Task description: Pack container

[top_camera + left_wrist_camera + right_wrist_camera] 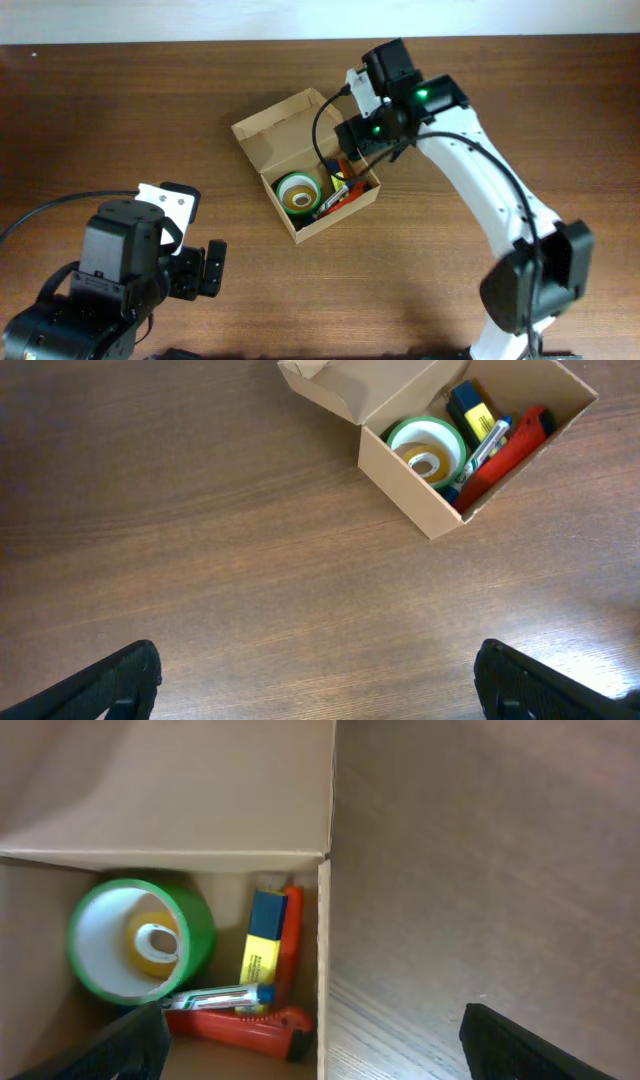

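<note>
The container [335,216] is a small brown cardboard box at the table's middle, its flap lid [278,123] open to the far left. Inside lie a green tape roll [297,191] with a yellow roll in it, a yellow and blue marker [263,946], a red utility knife [240,1023] and a pen [215,997]. My right gripper [362,140] hovers open and empty over the box's right side, its fingers [320,1045] straddling the right wall [323,960]. My left gripper [205,268] is open and empty near the table's front left, well apart from the box [410,495].
Bare brown wood table [150,120] lies all around the box. A black cable [322,120] from the right arm loops over the box's far side. The pale wall edge runs along the table's back [200,20].
</note>
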Tool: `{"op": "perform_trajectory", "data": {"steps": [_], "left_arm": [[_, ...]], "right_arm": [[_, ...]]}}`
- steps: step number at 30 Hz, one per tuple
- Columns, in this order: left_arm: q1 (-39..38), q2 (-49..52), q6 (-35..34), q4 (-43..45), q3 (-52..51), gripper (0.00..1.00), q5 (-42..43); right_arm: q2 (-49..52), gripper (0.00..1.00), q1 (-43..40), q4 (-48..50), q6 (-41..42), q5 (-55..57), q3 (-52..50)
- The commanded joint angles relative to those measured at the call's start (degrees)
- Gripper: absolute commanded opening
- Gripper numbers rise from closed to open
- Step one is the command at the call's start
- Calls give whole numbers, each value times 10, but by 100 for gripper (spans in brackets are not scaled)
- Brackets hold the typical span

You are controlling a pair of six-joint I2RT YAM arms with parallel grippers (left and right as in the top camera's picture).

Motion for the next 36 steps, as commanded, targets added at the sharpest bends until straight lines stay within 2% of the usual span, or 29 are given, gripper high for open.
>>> {"op": "perform_trajectory", "data": {"steps": [1, 4, 6, 8, 10, 13, 15, 16, 19, 36], "left_arm": [[1, -1, 11, 0, 2, 100, 6], [1, -1, 11, 0, 2, 100, 6], [1, -1, 11, 0, 2, 100, 6], [1, -1, 11, 0, 2, 100, 6], [1, -1, 11, 0, 2, 100, 6], [1, -1, 11, 0, 2, 100, 6], [1, -1, 11, 0, 2, 100, 6], [1, -1, 11, 0, 2, 100, 6], [1, -1, 11, 0, 2, 100, 6], [1, -1, 11, 0, 2, 100, 6]], "right_arm": [[31, 94, 1, -6, 13, 7, 5], [70, 94, 1, -12, 13, 8, 1], [87, 87, 0, -12, 12, 13, -1], [100, 68, 0, -12, 12, 29, -2], [106, 37, 0, -10, 13, 31, -3], [107, 9, 0, -11, 13, 31, -3], [107, 8, 0, -12, 13, 31, -3], [107, 4, 0, -12, 13, 31, -3], [107, 4, 0, -12, 14, 31, -3], [107, 4, 0, -47, 295, 46, -3]]}}
